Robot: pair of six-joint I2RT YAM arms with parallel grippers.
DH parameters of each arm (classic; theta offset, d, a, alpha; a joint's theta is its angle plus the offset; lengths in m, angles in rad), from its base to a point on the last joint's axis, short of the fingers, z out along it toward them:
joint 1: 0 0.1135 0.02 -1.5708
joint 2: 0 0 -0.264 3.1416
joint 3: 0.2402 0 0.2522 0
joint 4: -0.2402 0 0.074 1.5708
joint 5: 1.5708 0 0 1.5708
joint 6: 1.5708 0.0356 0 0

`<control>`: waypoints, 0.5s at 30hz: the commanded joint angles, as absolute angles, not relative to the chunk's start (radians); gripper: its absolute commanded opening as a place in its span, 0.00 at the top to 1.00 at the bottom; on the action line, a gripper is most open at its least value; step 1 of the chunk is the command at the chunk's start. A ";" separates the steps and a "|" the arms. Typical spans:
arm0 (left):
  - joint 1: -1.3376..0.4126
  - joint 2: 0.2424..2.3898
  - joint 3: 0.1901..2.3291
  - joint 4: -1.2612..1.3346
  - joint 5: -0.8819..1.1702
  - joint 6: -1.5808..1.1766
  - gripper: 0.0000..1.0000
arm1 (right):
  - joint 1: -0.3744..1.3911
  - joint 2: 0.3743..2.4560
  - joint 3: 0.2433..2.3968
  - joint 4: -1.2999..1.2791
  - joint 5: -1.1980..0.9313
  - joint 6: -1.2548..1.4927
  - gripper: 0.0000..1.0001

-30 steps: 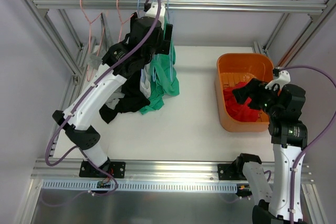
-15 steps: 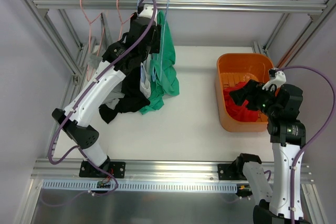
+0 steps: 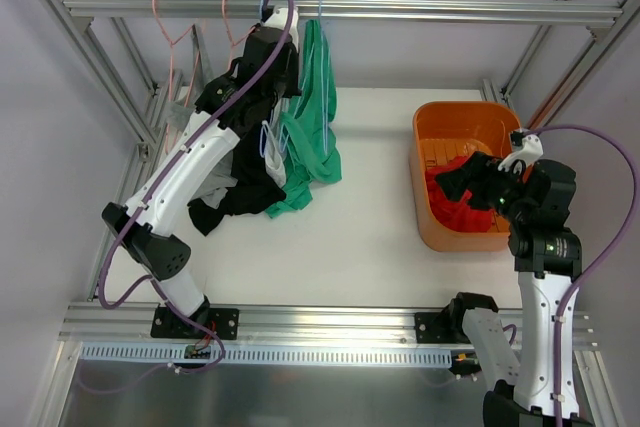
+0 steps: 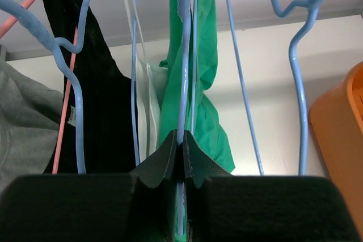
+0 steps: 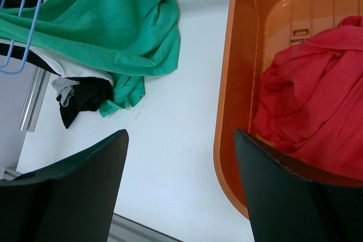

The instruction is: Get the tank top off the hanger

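Note:
A green tank top (image 3: 316, 97) hangs from a blue wire hanger (image 3: 318, 22) on the top rail, and its lower part lies bunched on the table. My left gripper (image 3: 274, 45) is raised to the rail beside it. In the left wrist view the jaws (image 4: 182, 141) are shut on a blue hanger wire (image 4: 185, 83), with the green tank top (image 4: 205, 49) directly behind it. My right gripper (image 3: 458, 180) hovers open over the orange bin's near-left rim; its fingers (image 5: 180, 133) hold nothing.
More garments hang left of the green one: black (image 4: 99, 100), white (image 4: 150, 111) and grey (image 4: 22, 123), among blue and pink hangers (image 4: 69, 89). An orange bin (image 3: 435, 212) at the right holds a red garment (image 5: 317, 94). Aluminium frame posts stand around the table.
My left gripper has closed on the blue hanger wire and shifted down and left. The green top now hangs straighter. The right arm has barely moved.

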State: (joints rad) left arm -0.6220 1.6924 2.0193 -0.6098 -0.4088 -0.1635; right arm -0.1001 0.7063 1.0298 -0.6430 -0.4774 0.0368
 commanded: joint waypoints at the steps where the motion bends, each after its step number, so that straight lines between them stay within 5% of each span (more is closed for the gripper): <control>1: -0.621 1.672 2.049 -0.569 -0.400 -0.161 1.00 | -0.092 0.710 1.023 -0.604 -0.497 0.041 0.20; 15: -0.621 1.517 1.979 -0.508 -0.408 -0.244 1.00 | -0.089 0.710 1.038 -0.597 -0.515 0.044 0.20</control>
State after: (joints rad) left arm -0.6220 1.5780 1.9793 -0.6006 -0.4084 -0.2214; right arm -0.0998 0.7162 1.0206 -0.6323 -0.4862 0.0372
